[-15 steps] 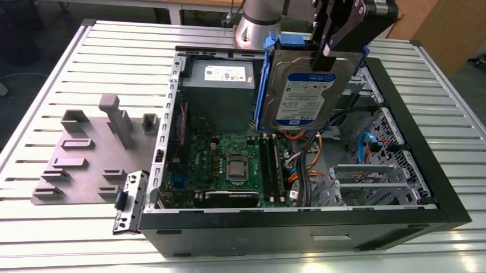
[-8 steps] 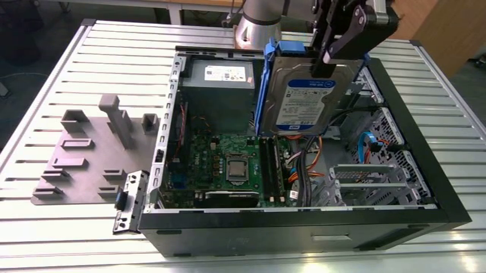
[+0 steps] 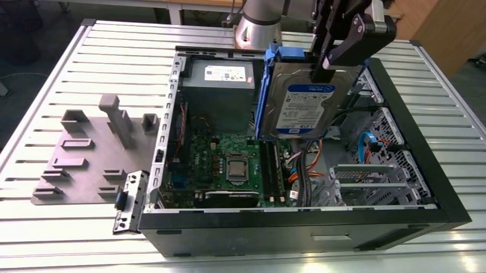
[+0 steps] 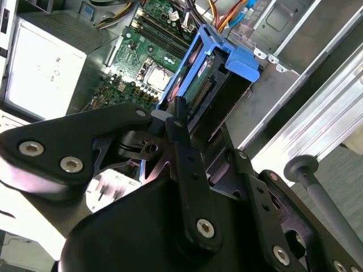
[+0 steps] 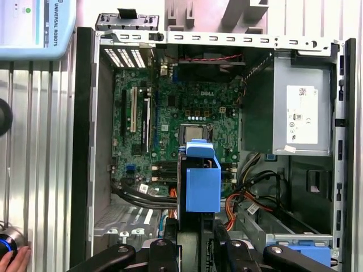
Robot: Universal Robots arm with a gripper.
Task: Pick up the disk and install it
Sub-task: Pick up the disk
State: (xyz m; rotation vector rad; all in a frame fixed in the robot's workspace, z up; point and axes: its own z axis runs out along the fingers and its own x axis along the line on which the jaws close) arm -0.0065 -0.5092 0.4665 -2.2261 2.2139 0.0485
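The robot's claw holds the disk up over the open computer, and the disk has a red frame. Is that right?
Not quite. The frame on the disk is blue, not red, as the exterior view shows. The rest is right: the gripper holds it up over the open computer.

There is one open computer case [image 3: 304, 226], and it stands on one slatted counter [image 3: 45, 239]. The case holds one green circuit board [image 3: 216, 151], one silver processor [image 3: 236, 169], one grey power-supply box [image 3: 220, 85] and one grey metal drive cage [image 3: 365, 182]. There is one disk [image 3: 308, 105], gripped by the one black hand [image 3: 328, 63]. On the counter lie one grey plate [image 3: 87, 165] and one loose grey bracket [image 3: 129, 202].
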